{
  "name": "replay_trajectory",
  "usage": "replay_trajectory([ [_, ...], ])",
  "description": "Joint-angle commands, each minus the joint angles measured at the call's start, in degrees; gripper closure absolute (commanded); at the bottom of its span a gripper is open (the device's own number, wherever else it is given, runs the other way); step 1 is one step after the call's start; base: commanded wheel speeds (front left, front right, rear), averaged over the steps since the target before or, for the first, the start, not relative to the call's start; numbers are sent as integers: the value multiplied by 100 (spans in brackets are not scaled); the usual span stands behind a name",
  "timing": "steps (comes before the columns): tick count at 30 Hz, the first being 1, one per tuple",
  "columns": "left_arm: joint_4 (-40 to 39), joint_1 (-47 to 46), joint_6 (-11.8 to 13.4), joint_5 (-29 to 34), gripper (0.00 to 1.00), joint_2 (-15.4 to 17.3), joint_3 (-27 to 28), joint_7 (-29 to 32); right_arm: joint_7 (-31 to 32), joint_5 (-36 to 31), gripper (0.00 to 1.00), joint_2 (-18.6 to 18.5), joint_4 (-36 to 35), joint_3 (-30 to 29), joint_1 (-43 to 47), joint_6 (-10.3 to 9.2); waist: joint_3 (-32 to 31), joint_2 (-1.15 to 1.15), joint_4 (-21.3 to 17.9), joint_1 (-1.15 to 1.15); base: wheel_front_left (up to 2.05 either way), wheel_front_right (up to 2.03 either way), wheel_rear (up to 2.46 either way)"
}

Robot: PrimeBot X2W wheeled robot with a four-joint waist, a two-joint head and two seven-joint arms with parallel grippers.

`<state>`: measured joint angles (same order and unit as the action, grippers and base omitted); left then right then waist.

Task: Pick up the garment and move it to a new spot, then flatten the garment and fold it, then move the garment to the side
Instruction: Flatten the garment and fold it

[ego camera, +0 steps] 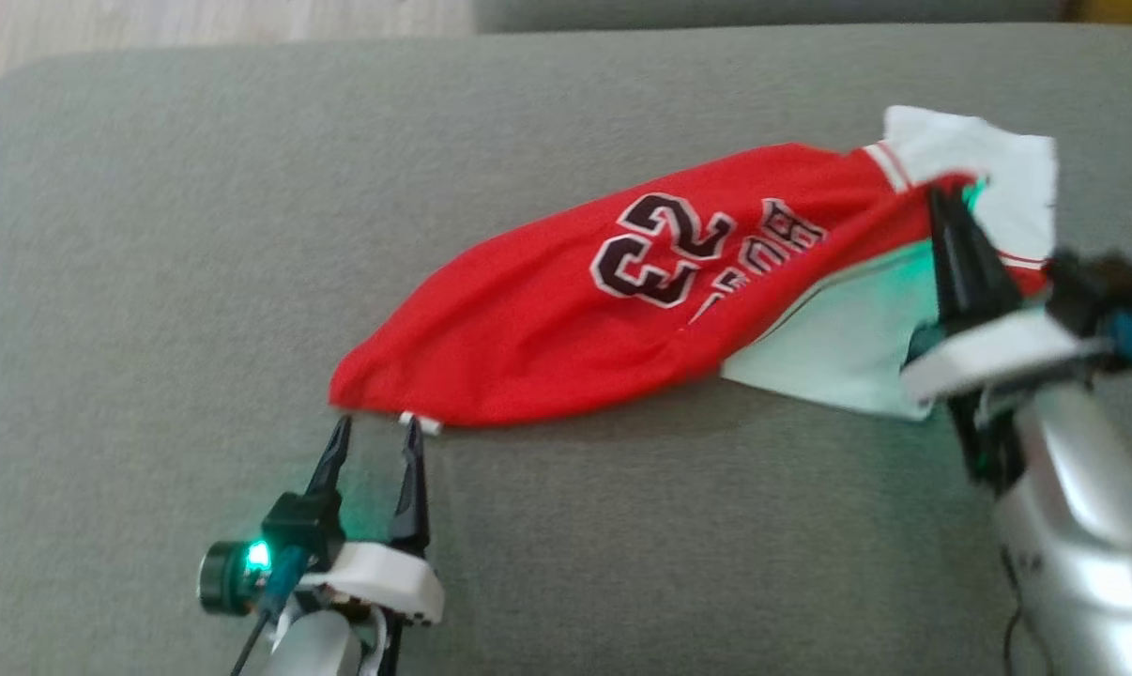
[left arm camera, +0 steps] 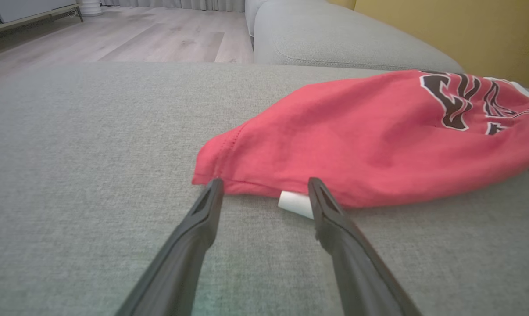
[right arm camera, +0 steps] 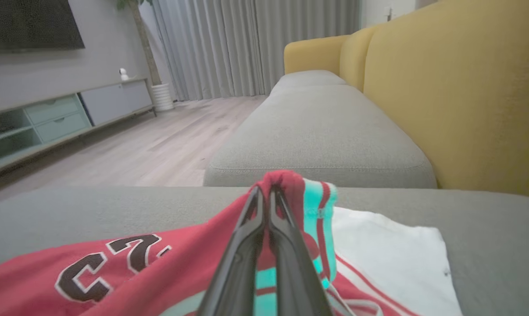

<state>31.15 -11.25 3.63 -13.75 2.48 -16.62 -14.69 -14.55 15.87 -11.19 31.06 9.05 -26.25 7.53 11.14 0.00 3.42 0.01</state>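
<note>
of the two grippers, the right gripper [right arm camera: 264, 193] is clamped shut on a raised fold of the one red garment [ego camera: 547, 319], at 3 o'clock in the head view. the left gripper [ego camera: 376, 427] is held wide, tips just at the hem at 7 o'clock, beside one white tag [left arm camera: 293, 205]. bare grey cushion [ego camera: 181, 235] is seen from 9 to 12 o'clock. "23" can be read; the lettering beside it is blurred.

Grey sofa seat [ego camera: 153, 282], yellow backrest [right arm camera: 466, 87], wooden floor [right arm camera: 159, 145], grey curtains [right arm camera: 247, 44]
</note>
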Motion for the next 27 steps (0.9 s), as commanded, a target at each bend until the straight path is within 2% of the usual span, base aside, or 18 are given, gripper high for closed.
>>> replay_trajectory([
  [1,-160,-207,71,-49,0,40,76,-31,-45,-113,100,-108,137,165,-385,-4,209,0,236,-1,0,0,0],
  [3,-175,-280,96,-90,0,40,-31,-31,-45,-219,100,-168,614,166,-798,-4,314,0,375,-1,0,0,0],
  [4,-181,-318,104,-107,0,40,-85,-31,-45,-285,83,-195,880,146,-976,-4,365,0,440,-1,0,0,0],
  [5,-182,-351,119,-121,0,40,-127,-31,-45,-370,13,-219,1178,129,-1137,-4,402,0,495,-1,0,0,0],
  [6,-182,-351,119,-121,0,40,-127,-31,-45,-370,13,-219,1178,129,-1137,-4,402,0,495,-1,0,0,0],
  [7,-184,-380,132,-139,0,40,-165,-31,-45,-412,0,-217,1459,64,-1277,-4,433,0,546,-1,0,0,0],
  [9,-194,-418,168,-175,0,40,-222,-31,-45,-529,0,-199,1863,-107,-1516,-4,470,0,615,-1,0,0,0],
  [12,-212,-448,217,-200,0,40,-244,-31,-45,-683,0,-86,1943,-394,-1629,-4,487,0,629,-1,0,0,0],
  [21,-339,-431,266,53,0,40,255,-31,-45,-917,0,403,809,-837,-635,-4,221,0,154,-1,0,0,0],
  [27,-361,-246,162,289,0,40,668,-31,-45,-777,0,635,204,-879,282,-4,-134,0,-143,-1,0,0,0],
])
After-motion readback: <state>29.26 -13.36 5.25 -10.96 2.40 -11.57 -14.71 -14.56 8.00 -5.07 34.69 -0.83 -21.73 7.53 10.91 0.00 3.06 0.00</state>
